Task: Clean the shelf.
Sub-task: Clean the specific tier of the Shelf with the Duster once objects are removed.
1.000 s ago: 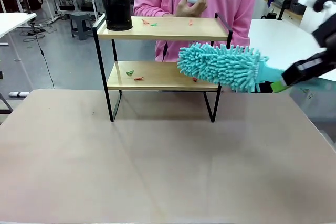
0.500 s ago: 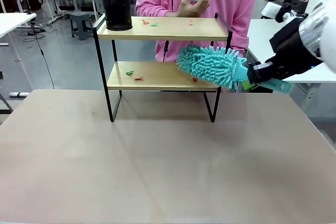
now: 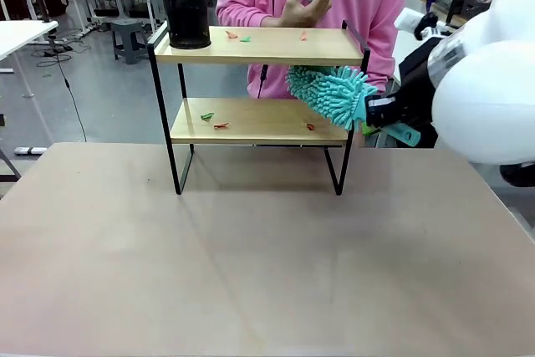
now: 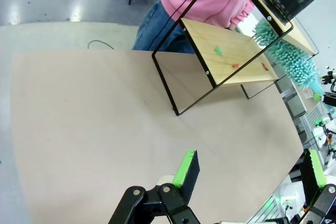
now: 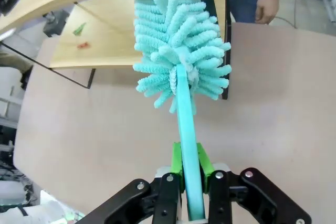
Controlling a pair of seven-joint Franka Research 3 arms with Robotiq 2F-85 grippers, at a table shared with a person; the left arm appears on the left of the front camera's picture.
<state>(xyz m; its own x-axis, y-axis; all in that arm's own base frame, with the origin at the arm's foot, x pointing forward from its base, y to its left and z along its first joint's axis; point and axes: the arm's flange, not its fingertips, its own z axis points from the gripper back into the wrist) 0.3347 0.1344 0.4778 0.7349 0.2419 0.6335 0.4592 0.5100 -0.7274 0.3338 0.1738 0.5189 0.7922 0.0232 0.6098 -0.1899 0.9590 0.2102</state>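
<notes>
My right gripper [image 5: 190, 165] clamped the duster [image 3: 331, 94] beside the shelf's [image 3: 251, 46] lower board; sweeping off its scraps [image 3: 221, 124] looked the likely next move

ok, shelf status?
Right end effector shut on fluffy teal duster; left end effector open. Duster head between boards of black-framed wooden two-tier shelf. Red, green scraps on both boards; black mesh cup on top.

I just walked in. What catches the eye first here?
The fluffy turquoise duster, clamped in the right tool, has its head between the two boards of the shelf at its right end. Next come small red and green scraps on both boards and a black mesh cup on the top left corner.
</notes>
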